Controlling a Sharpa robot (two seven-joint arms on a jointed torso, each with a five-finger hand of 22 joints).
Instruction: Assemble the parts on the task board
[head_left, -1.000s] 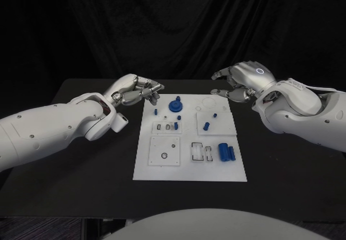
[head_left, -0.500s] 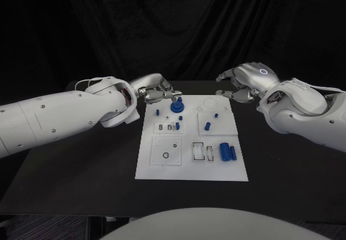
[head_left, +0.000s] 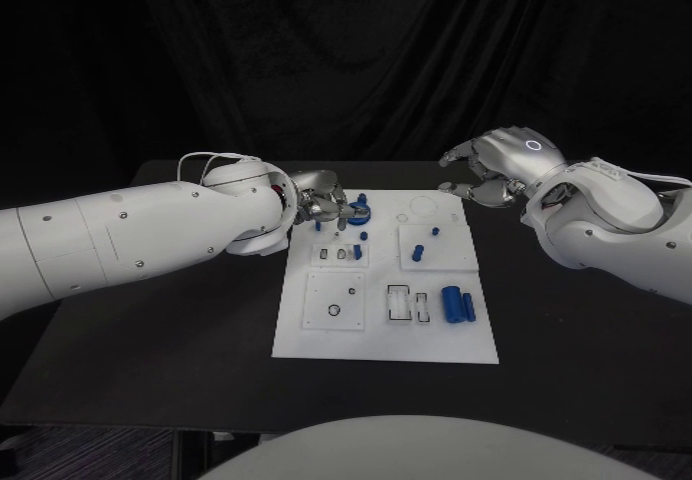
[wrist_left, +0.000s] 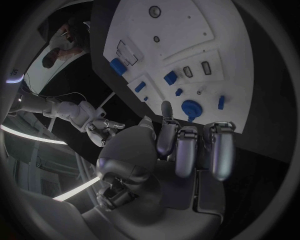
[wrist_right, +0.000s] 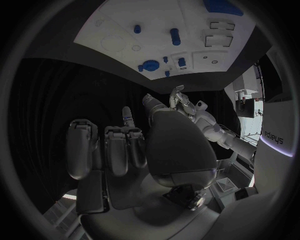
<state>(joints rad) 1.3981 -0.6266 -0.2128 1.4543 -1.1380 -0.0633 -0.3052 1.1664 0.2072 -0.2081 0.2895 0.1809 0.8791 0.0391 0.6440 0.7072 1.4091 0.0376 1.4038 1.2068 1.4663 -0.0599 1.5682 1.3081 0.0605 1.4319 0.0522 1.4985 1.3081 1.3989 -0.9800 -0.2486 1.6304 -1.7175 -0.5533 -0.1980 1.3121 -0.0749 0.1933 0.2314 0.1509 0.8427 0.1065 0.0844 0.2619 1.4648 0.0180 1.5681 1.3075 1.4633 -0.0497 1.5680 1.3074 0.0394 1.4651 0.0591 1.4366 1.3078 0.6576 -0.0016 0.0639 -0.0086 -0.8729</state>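
Note:
The white task board (head_left: 387, 335) lies in the middle of the black table. A round blue knob (head_left: 356, 212) stands near its far edge, with small blue pegs (head_left: 361, 238) just in front of it. A blue cylinder (head_left: 415, 251) stands on the right plate, and two blue cylinders (head_left: 456, 303) lie near the right edge. My left hand (head_left: 325, 206) hovers over the board's far left corner, fingertips right beside the knob (wrist_left: 191, 108) and holding nothing. My right hand (head_left: 493, 168) hangs above the far right corner, fingers loosely bent and empty. From the right wrist, the knob (wrist_right: 150, 65) sits ahead of the fingers (wrist_right: 119, 145).
Bare black table (head_left: 159, 340) surrounds the board on all sides. My bulky left forearm (head_left: 130, 240) stretches over the table's left half. Rectangular slots (head_left: 395, 302) and a square plate with holes (head_left: 335, 300) occupy the board's near half.
My left arm has swung right, carrying the hand a little closer to the blue knob. The right hand has barely moved.

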